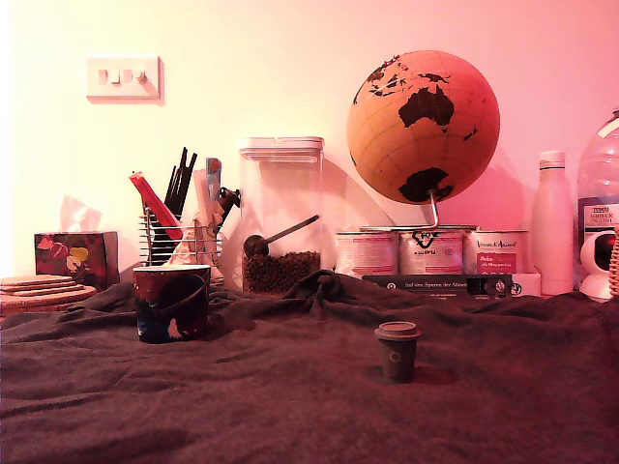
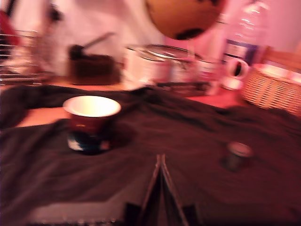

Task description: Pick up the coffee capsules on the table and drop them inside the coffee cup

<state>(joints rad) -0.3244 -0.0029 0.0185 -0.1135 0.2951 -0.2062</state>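
Gripper [image 2: 161,162] seen only in wrist view, blurry; fingers meet in a thin point, so jaws look closed and empty. Not in exterior view at all.

One coffee capsule visible: dark grey-green capsule [image 1: 397,351] standing upright on the table [image 1: 290,406], wrinkled dark cloth, toward exterior view's right. Orange-copper one not seen anywhere. Coffee cup [image 1: 171,302] stands upright toward exterior view's left, well apart from the capsule, pale rim, mouth open; can't tell if anything's inside. Wrist view shows both too: cup [image 2: 91,122], capsule [image 2: 237,156], gripper between them and nearer the camera, touching neither.

Step in hand, my read: reach for the capsule, nothing grasped yet. To do it well: open jaws before descending, centre over the capsule, come straight down so the fingers straddle the tapered body below the flange. Capsule is small and light, and a sideways nudge would tip it or drag the cloth. Close gently, lift clear, then carry over the cup mouth.
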